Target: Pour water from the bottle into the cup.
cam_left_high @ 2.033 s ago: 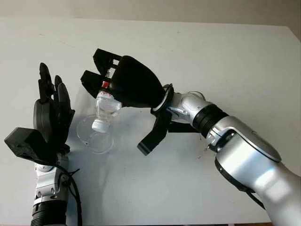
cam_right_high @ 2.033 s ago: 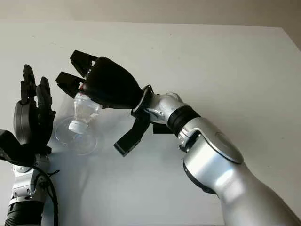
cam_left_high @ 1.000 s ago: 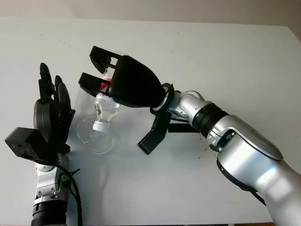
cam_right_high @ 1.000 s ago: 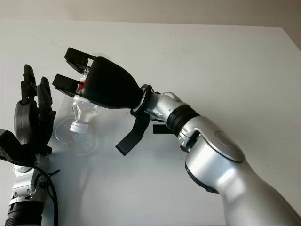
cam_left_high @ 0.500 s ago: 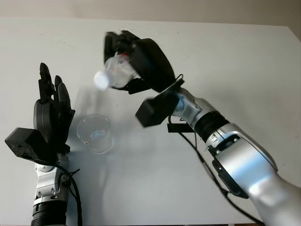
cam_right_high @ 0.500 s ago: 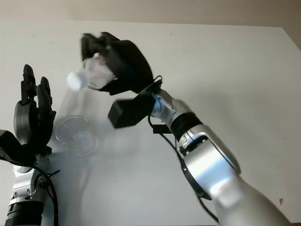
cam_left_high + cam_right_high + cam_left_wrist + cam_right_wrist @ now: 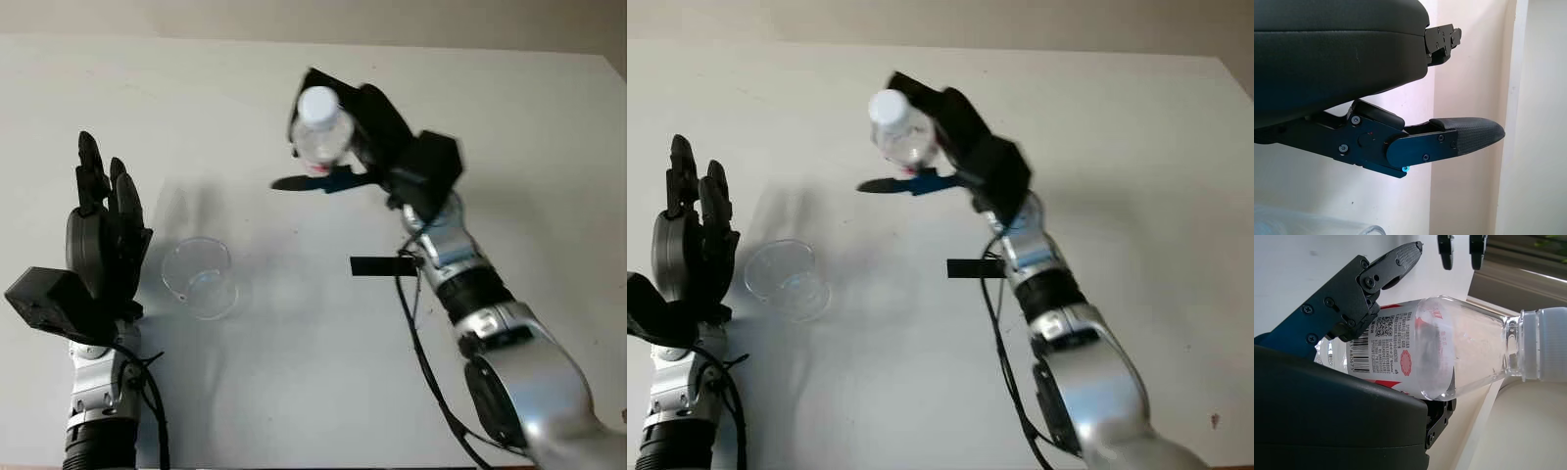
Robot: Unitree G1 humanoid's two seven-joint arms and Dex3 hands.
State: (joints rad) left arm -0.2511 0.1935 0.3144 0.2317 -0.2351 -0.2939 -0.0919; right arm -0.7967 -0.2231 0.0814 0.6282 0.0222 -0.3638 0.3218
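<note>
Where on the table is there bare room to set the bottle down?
Bare table lies right of the right robot hand, which holds the bottle upright, and along the near edge between the two arms. It is crowded at the left, where the cup stands beside the open left robot hand.

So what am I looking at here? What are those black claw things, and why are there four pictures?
This is a humanoid robot at a white table. The two wide pictures come from a stereo camera on its head, looking down. The two close-ups come from cameras at its wrists. The black shapes are its three-finger hands. The right robot hand is raised over the far side of the table and grips a clear plastic bottle with a white cap on; its label shows in the right wrist view. The left robot hand is open, held upright beside a clear cup standing on the table.
</note>
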